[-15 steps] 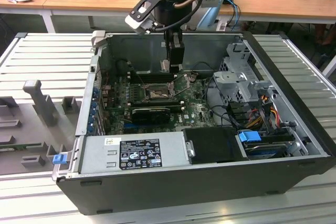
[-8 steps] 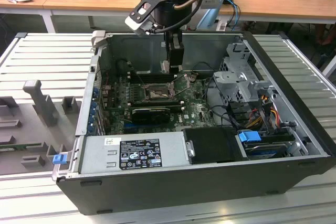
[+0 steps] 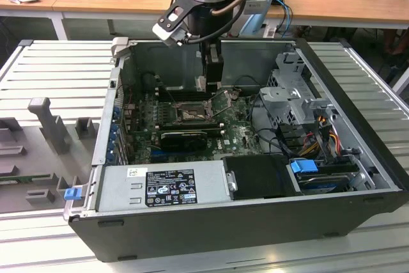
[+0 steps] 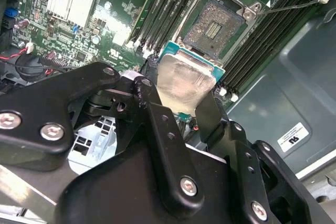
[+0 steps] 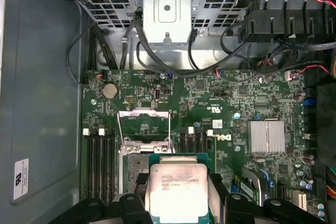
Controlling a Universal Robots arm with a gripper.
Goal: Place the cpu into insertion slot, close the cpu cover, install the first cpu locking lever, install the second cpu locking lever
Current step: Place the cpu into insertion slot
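My gripper is shut on the cpu, a flat square chip with a pale silver top and a green edge, clamped between two black fingers. In the first wrist view the cpu hangs just above and partly over the insertion slot. The slot's brownish contact field lies bare in its dark frame. The cpu cover, a thin silvery frame, stands swung up and open beside the slot. A thin wire locking lever sticks out, raised. In the exterior view the gripper hovers inside the case above the slot.
The open computer case walls in the motherboard. Memory slots flank the socket. A finned heatsink, a long black card, a drive cage, cables and a power supply stand nearby.
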